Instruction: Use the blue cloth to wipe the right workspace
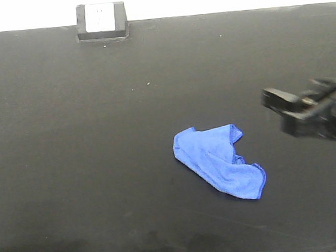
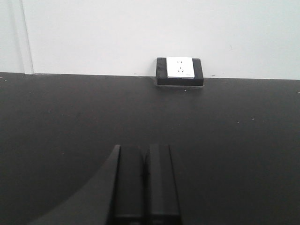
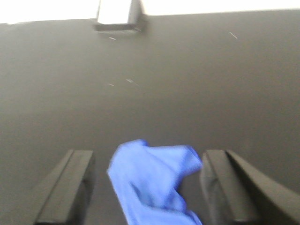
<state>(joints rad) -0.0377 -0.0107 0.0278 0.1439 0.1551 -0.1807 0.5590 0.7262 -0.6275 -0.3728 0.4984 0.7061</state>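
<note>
Since the blue cloth (image 1: 220, 162) lies crumpled right of the bench (image 1: 67, 142) centre, toward the near edge, the right end effector (image 1: 276, 101), jaws spread wide and empty, is the nearer one, hovering beside the right edge with the cloth to its left. The cloth's long axis slants toward the near right corner. The left end effector (image 2: 143, 180) is closed on nothing. A socket box (image 1: 101, 20) sits at the far edge.

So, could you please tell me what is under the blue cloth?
The blue cloth lies crumpled on the black table. Only bare tabletop shows around it; whatever its folds cover is hidden.
</note>
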